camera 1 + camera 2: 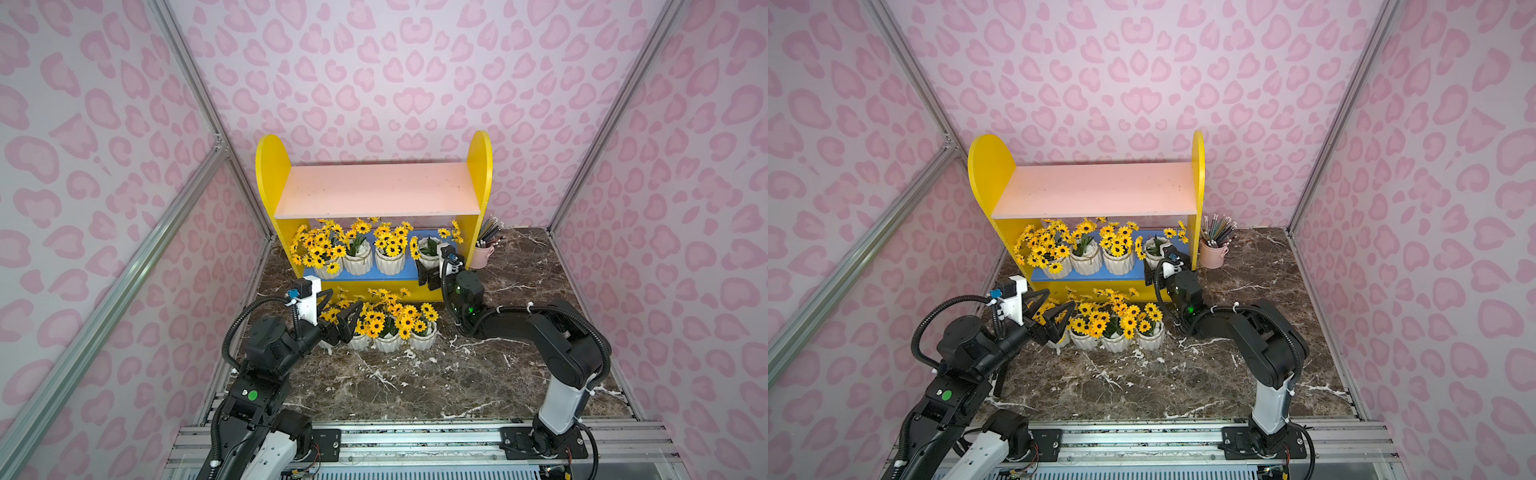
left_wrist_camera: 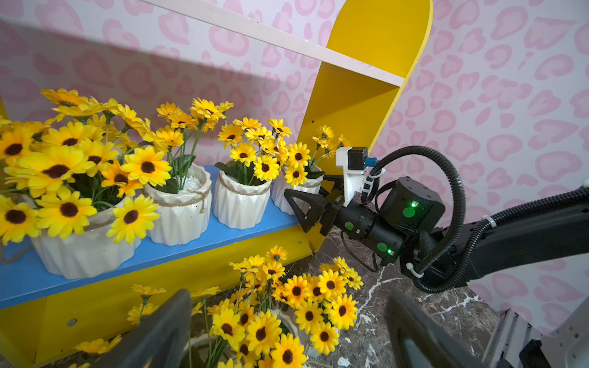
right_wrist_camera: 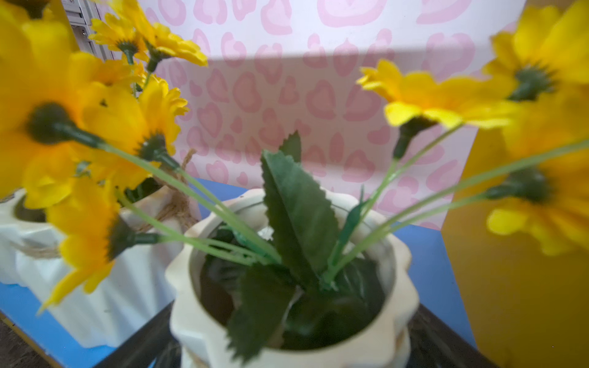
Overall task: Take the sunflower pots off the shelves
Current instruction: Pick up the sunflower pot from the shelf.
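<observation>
Spread wide, my right gripper (image 2: 304, 187) straddles the blue board's (image 2: 242, 236) rightmost white ribbed sunflower pot (image 3: 186, 318), not yet gripping; closing comes next.

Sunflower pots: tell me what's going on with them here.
Two robot arms are clearing the yellow shelf unit. Its pink upper board is bare. Four floor pots stand on the marble floor in front, and four shelf pots sit on the blue lower board. The right end effector, jaws open, straddles the rightmost shelf pot. The left end effector hangs open by the floor pots.
</observation>
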`<state>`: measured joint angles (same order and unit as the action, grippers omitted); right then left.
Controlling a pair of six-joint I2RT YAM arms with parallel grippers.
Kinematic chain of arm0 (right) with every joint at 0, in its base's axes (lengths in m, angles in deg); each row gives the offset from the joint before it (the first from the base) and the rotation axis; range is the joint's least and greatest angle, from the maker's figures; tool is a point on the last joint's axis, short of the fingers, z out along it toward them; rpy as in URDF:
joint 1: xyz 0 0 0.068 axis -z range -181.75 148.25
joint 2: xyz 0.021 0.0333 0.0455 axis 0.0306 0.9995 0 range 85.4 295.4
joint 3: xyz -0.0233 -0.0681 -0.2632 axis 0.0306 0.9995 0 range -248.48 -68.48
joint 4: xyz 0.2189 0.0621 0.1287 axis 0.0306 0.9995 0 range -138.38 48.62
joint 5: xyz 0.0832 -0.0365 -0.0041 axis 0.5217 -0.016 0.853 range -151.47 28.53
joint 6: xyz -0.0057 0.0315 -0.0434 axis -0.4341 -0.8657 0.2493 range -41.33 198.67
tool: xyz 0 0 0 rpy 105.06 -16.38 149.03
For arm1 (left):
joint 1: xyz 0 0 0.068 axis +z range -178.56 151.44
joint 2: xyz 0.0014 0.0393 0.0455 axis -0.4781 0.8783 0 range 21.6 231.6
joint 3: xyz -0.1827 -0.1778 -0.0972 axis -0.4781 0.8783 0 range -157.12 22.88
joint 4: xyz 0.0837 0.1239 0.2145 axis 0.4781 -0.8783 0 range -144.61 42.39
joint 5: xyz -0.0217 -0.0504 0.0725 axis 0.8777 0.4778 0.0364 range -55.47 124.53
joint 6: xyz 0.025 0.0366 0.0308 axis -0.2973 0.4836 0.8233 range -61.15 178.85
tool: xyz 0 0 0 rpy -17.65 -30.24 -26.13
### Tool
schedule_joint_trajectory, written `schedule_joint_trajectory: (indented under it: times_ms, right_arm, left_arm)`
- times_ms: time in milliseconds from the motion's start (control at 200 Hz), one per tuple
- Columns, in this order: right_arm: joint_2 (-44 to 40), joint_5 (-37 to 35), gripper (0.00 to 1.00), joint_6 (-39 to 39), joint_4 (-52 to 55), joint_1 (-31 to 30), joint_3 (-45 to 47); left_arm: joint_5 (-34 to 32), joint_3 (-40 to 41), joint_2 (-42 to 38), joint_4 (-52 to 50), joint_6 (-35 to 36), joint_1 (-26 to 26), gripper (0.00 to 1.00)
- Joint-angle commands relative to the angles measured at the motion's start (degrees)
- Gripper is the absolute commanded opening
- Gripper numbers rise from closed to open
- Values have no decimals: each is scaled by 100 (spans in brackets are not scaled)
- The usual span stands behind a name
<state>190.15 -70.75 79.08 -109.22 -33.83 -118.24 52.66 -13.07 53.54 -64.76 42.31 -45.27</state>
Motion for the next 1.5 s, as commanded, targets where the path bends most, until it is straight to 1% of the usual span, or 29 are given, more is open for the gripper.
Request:
schedule_joint_trajectory:
  times_ms: [0, 140, 235, 325, 520, 720, 820, 985, 1220, 1400, 1445, 1500]
  right_arm:
    - [39, 23, 99, -153, -460, 8, 11]
    - [161, -114, 99, -224, -877, -1, 22]
    - [249, -250, 99, -199, -1396, -18, 116]
    - [329, -282, 99, -210, -1356, -9, 6]
    - [436, -254, 99, -91, -1700, -20, -1]
    - [474, -295, 99, 98, -1638, -72, -99]
    - [556, -417, 99, 116, -1409, -71, -237]
    - [669, -512, 99, 161, -1472, -62, -332]
    - [737, -564, 99, 127, -1168, -6, -574]
    - [741, -527, 99, 134, -1067, 29, -597]
    - [729, -493, 98, 145, -1041, 26, -590]
    - [714, -432, 94, 161, -1002, 26, -588]
  left_arm:
    - [-46, -18, 9, 232, 26, -5, 97]
    - [-46, -23, 28, 247, 25, 1, 97]
    - [-68, -19, 28, 247, 20, 1, 97]
    - [-73, -18, 23, 246, 23, 1, 97]
    - [-82, -17, 15, 234, 36, 1, 97]
    - [-88, -27, 47, 255, 38, 1, 97]
    - [-82, -34, 58, 254, 44, 1, 97]
    - [-82, -27, 41, 247, 44, 0, 97]
    - [-66, -27, 32, 256, 45, -4, 97]
    - [-73, -27, 18, 255, 43, 1, 97]
    - [-68, -22, 14, 256, 45, 1, 97]
    - [-68, -22, 6, 251, 42, 1, 97]
